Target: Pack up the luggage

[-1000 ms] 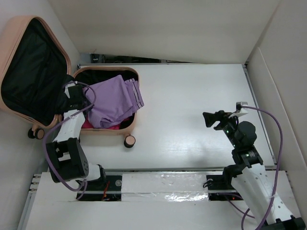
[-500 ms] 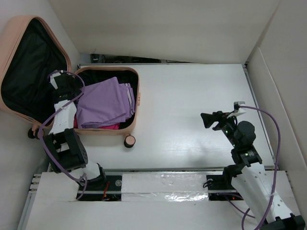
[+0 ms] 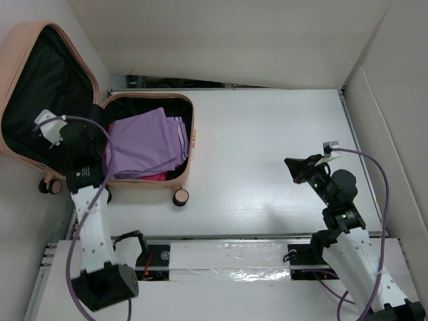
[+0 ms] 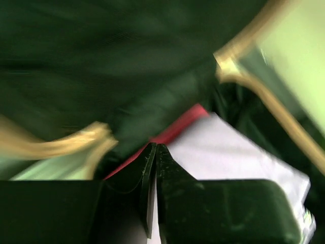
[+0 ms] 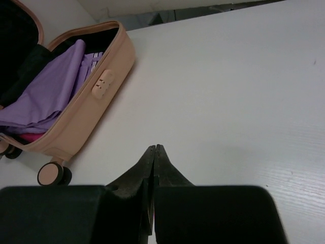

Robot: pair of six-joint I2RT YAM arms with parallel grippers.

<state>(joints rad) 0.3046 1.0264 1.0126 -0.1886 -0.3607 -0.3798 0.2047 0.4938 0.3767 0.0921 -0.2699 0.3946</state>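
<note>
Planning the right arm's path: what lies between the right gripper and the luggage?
Only bare white table lies between the right gripper and the luggage, as the top and right wrist views both show.

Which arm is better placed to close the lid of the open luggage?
Left, probably. The left gripper is right at the raised lid of the luggage; the right gripper hangs over the table, far from it.
</note>
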